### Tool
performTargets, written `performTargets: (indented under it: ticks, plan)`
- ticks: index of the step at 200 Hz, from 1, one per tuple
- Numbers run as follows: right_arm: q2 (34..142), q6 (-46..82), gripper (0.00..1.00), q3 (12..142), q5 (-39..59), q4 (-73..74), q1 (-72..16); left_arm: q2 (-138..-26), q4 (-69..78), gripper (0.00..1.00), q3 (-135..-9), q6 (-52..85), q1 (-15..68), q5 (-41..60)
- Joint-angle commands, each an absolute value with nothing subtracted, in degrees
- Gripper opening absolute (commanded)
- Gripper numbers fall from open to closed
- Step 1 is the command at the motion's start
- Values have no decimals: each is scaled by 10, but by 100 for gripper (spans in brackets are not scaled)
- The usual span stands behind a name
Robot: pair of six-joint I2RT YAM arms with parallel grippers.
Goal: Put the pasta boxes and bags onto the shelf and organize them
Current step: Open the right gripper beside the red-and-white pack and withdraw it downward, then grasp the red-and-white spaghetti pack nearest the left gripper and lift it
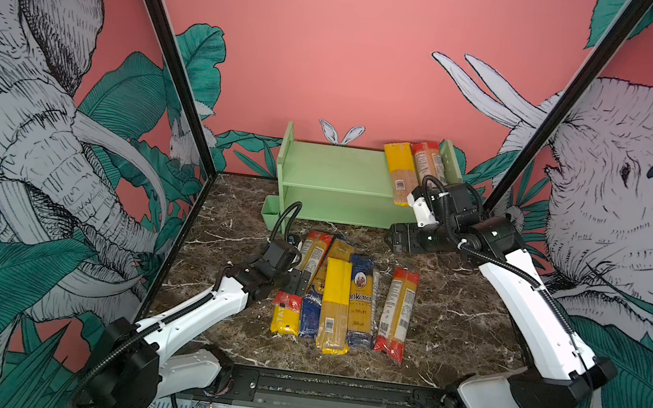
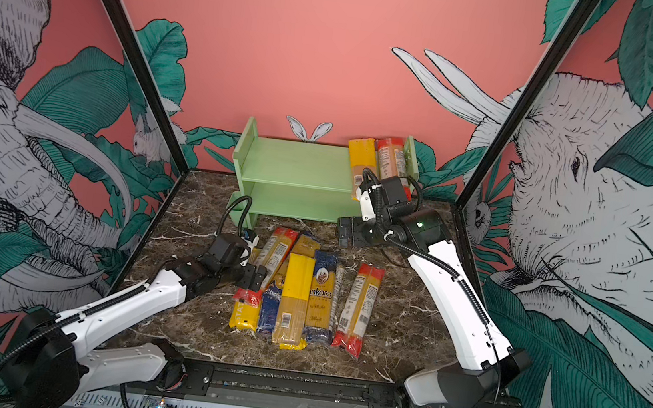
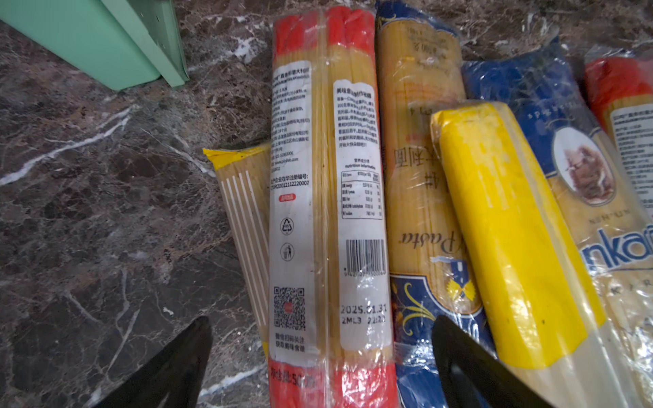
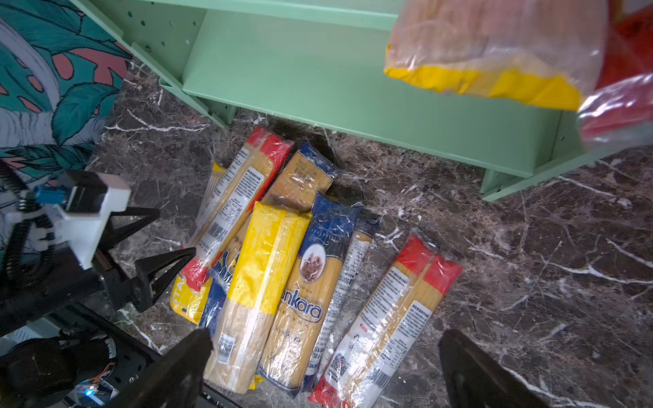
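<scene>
On marble [image 1: 450, 311], red-ended spaghetti packet [image 1: 397, 313]

In a top view the left gripper [image 1: 301, 282] hangs low at centre-left, jaws spread wide. The right gripper [image 1: 397, 238], right of centre, points leftward, jaws equally wide, empty.

Wide-spread left gripper [image 3: 321, 318] astride red-ended spaghetti packet [image 3: 325, 212], yellow packet [image 3: 509, 226] beside, marble table [image 3: 88, 212] beneath

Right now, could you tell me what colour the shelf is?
The shelf is pale green, clearest in a top view.
</scene>
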State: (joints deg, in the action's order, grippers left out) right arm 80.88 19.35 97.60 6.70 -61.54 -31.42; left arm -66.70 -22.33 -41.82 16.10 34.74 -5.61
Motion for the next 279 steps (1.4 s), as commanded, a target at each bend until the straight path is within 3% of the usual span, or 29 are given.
performTargets:
  ticks: [1,126,182,198,220,258,267,279]
  plan:
    - [777,215,99,945,92,-600,-321,-686,-213,98,-402,174,350,-35]
    - [716,237,99,872,100,-597,-323,-817,-140,99,-406,165,350,-28]
    - [719,231,99,889,97,-612,-323,-869,-111,92,-401,177,350,-27]
    - [722,229,99,892,97,-615,-323,-875,-108,85,-398,178,350,-24]
    - [725,228,99,893,99,-615,-323,-876,-112,62,-395,175,350,-20]
    - [735,226,99,893,107,-607,-323,-859,-127,36,-390,170,350,-6]
    - [738,225,99,893,109,-604,-323,-852,-132,26,-389,167,350,-3]
    - [743,225,99,893,113,-599,-323,-844,-142,6,-390,166,350,-4]
